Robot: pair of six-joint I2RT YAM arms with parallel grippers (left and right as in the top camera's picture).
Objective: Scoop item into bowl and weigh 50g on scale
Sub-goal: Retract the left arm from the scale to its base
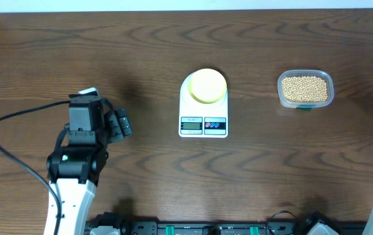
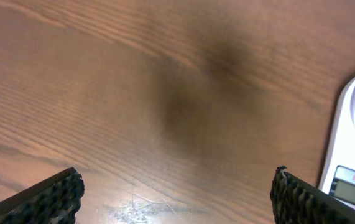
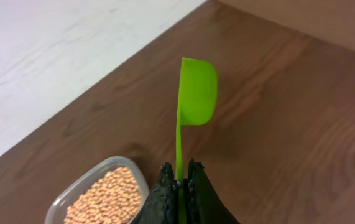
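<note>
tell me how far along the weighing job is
Done: the bowl sits on the scale, and the right gripper is shut on the green scoop. In hand: the scoop is held up near the tub of beans. To do: the bowl looks empty, so scooping and weighing remain. The left gripper hangs open.

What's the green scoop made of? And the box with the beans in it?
The green scoop looks like plastic: one bright, even colour, smooth and thin, with a soft sheen. The box looks like clear plastic too, since the beans show through its see-through wall. I can't be sure from looks alone.
</note>
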